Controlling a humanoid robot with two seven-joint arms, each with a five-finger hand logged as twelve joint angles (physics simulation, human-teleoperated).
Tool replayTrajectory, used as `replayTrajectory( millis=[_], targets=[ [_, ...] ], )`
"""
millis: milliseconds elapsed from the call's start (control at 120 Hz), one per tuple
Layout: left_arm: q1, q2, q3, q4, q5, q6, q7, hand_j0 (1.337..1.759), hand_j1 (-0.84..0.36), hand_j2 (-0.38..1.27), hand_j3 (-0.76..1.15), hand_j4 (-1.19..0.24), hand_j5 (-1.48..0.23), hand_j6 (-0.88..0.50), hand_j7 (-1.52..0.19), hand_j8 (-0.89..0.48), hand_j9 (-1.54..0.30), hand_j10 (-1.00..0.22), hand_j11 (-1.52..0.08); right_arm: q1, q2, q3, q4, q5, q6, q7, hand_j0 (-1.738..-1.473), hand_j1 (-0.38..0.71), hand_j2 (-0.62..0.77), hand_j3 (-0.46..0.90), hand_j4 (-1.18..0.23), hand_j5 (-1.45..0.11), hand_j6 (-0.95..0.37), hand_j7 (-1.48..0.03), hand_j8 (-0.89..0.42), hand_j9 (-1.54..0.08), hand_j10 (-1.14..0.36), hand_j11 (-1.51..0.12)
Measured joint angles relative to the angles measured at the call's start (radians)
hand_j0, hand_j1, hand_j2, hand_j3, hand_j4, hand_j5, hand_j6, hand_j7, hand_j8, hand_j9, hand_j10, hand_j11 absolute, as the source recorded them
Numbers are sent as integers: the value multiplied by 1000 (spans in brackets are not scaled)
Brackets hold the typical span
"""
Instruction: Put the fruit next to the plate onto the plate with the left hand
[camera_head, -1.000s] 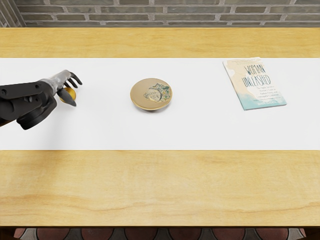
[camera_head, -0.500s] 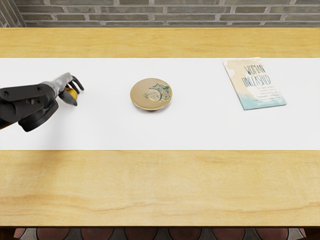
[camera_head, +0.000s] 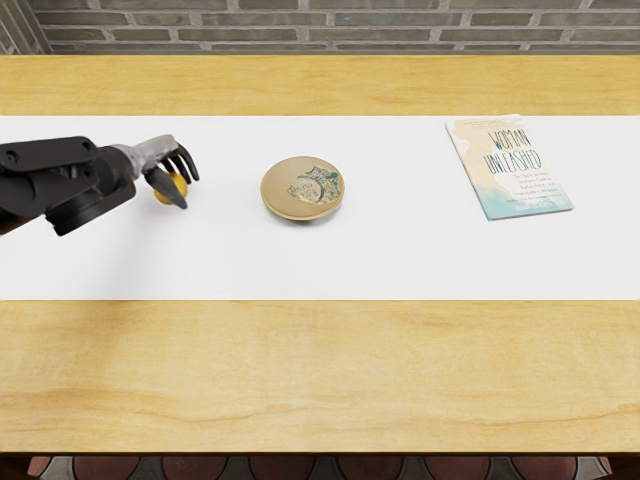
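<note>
1. You see the left arm coming in from the left edge, dark and bulky, lying over the left end of the white runner.
2. Your left hand is at the arm's right end, over the runner and to the left of the plate.
3. The fingers are curled down around the fruit, with the thumb on its near side, so the hand is gripping it.
4. The fruit is small, round and yellow-orange; only part of it shows between the dark fingers.
5. You cannot tell from this view whether the fruit rests on the runner or is lifted clear of it.
6. The fruit is not on the plate: it sits inside the hand, near the plate's left side, with a strip of bare runner between them.
7. The plate is round and tan with a patterned patch on its right half, and it lies flat near the middle of the runner with nothing on it.
8. A book with a pale cover lies flat on the runner's right part, well apart from the plate, slightly turned, its far edge close to the runner's far border.
9. The runner crosses the wooden bench from left to right, with bare wood on both its near and far sides.
10. A brick wall stands behind the far edge of the bench.
</note>
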Motion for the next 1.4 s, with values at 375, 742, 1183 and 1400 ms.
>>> replayTrajectory(
  millis=[375,742,1183,1400],
  targets=[
    [-24,-3,-98,-5,-10,-90,1,1652,-360,428,3,-728,-1042,-548,-1038,-359,-1021,-496,-1016,0,0,0,0,0,0,0,-1658,-329,-3,0,-16,-22,-16,-22,-16,-22,-16,-22],
    [-39,-41,-148,-4,-17,-105,1,1651,-357,461,0,-727,-1056,-558,-1055,-361,-1035,-502,-1023,0,0,0,0,0,0,0,-1658,-329,-3,0,-16,-22,-16,-22,-16,-22,-16,-22],
    [-45,-89,-187,-2,-16,-108,1,1650,-356,420,0,-726,-1061,-553,-1050,-355,-1035,-500,-1023,0,0,0,0,0,1,0,-1658,-329,-3,0,-16,-22,-16,-22,-16,-22,-16,-22],
    [-45,-125,-189,0,-16,-106,2,1651,-305,359,0,-727,-1059,-588,-1045,-388,-1036,-522,-1021,0,0,0,0,0,0,0,-1658,-329,-3,0,-16,-22,-16,-22,-16,-22,-16,-22]
  ],
)
